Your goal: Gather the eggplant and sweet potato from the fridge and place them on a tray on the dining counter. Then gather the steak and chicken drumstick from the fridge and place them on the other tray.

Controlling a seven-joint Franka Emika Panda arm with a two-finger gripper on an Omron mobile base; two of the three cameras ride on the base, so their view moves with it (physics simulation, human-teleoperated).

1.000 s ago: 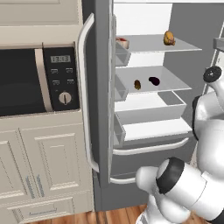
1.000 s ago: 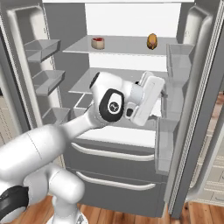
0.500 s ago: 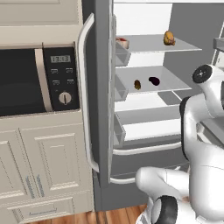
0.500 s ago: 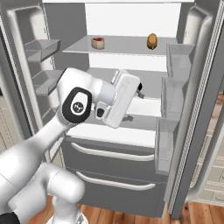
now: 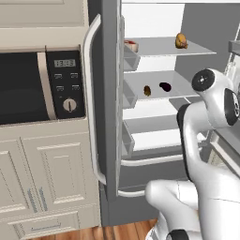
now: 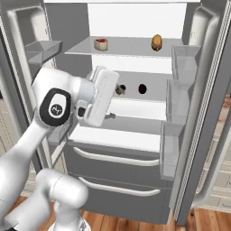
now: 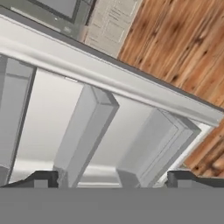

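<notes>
The fridge stands open. On its top shelf lie the steak at the left and the chicken drumstick at the right. On the middle shelf sit the sweet potato and, to its right, the dark eggplant. My white hand hangs in front of the middle shelf's left part, just left of the sweet potato and touching nothing. In the hand view my gripper is open and empty, facing a door's bins. The dining counter and trays are out of view.
A built-in microwave and cream cabinets stand left of the fridge. Door bins jut out on the right door. Two pull-out drawers sit below the shelves. Wooden floor lies beyond the door.
The arm has swung left across the fridge opening, and the hand now hangs before the middle shelf's left side. The jaws stay wide and the food has not moved.
</notes>
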